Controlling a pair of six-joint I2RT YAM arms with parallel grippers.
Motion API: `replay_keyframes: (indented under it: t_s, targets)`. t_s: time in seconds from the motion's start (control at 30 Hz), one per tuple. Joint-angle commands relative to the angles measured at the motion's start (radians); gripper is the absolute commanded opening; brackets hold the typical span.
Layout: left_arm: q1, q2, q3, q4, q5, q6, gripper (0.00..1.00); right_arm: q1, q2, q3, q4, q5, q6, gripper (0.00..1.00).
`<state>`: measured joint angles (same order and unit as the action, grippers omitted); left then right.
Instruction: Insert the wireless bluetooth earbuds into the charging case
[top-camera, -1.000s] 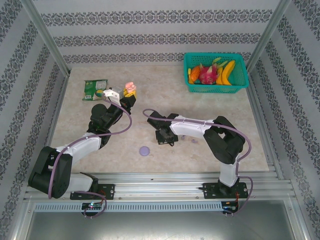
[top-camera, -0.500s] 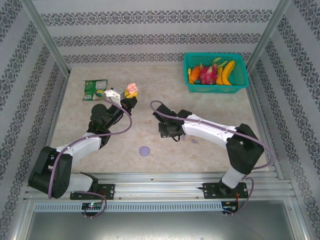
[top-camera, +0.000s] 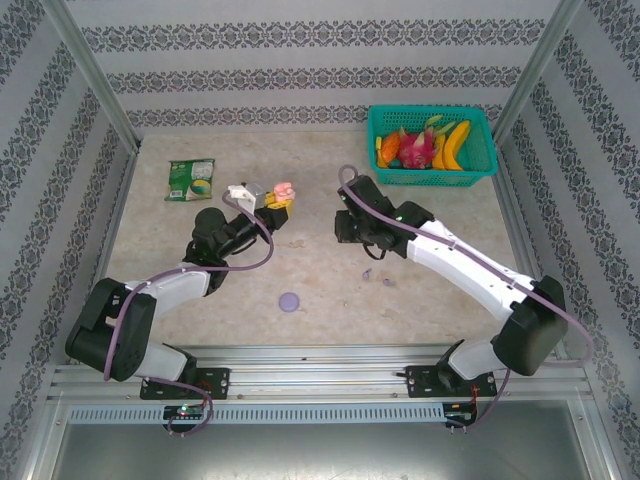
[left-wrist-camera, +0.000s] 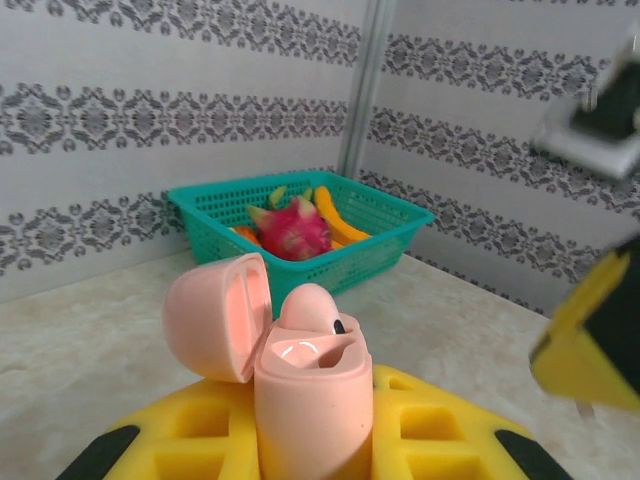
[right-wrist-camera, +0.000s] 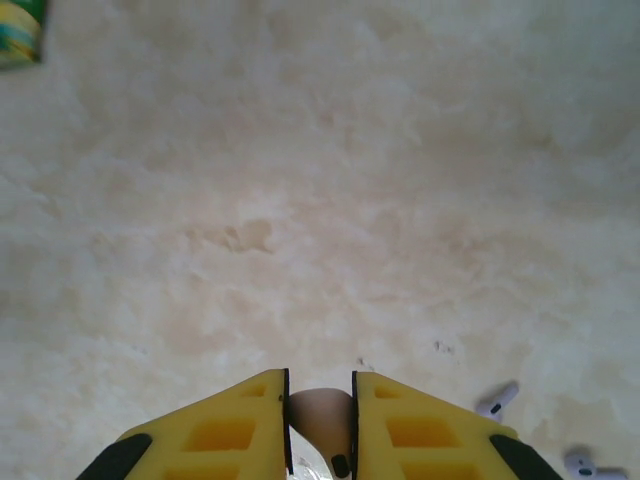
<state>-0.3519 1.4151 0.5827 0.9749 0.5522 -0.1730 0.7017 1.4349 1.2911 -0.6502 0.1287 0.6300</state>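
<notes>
My left gripper (top-camera: 276, 199) is shut on a pale pink charging case (left-wrist-camera: 312, 395), held upright above the table with its lid (left-wrist-camera: 215, 315) swung open. One pink earbud (left-wrist-camera: 308, 308) sits in the case's far slot. The near slot beside it shows bare. My right gripper (top-camera: 346, 228) hovers to the right of the case, shut on a second pink earbud (right-wrist-camera: 322, 412) pinched between its yellow fingers (right-wrist-camera: 228, 425). Two pale purple earbuds (top-camera: 367, 272) (top-camera: 388, 281) lie on the table below the right arm. They appear again in the right wrist view as the purple earbuds (right-wrist-camera: 497, 400) (right-wrist-camera: 581, 465).
A round purple case (top-camera: 290, 300) lies on the table near the front. A teal basket (top-camera: 430, 111) of fruit stands at the back right, and a green snack packet (top-camera: 190, 180) lies at the back left. Patterned walls enclose the table.
The right arm has risen from the table's middle and swung back and right, carrying the pink earbud. The left gripper with the open case has shifted slightly right.
</notes>
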Motion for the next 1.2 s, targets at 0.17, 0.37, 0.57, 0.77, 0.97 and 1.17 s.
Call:
replay_keyframes:
  t_s: [0.17, 0.37, 0.57, 0.77, 0.97, 1.17]
  targets:
    - [-0.059, 0.020, 0.078, -0.052, 0.075, 0.048, 0.00, -0.031, -0.055, 0.108, 0.114, -0.057, -0.056, 0.20]
    - [-0.087, 0.041, 0.125, -0.072, 0.093, 0.061, 0.00, -0.032, -0.047, 0.140, 0.213, -0.099, -0.063, 0.21]
    - [-0.114, 0.069, 0.186, -0.090, 0.119, 0.086, 0.00, -0.032, -0.066, 0.111, 0.319, -0.127, -0.074, 0.21]
    - [-0.134, 0.094, 0.243, -0.105, 0.138, 0.106, 0.00, -0.033, -0.112, 0.034, 0.455, -0.143, -0.101, 0.22]
    - [-0.147, 0.104, 0.287, -0.119, 0.150, 0.117, 0.00, -0.032, -0.139, -0.011, 0.527, -0.159, -0.119, 0.23]
    - [-0.151, 0.110, 0.309, -0.123, 0.153, 0.121, 0.00, -0.032, -0.142, -0.025, 0.541, -0.172, -0.111, 0.23]
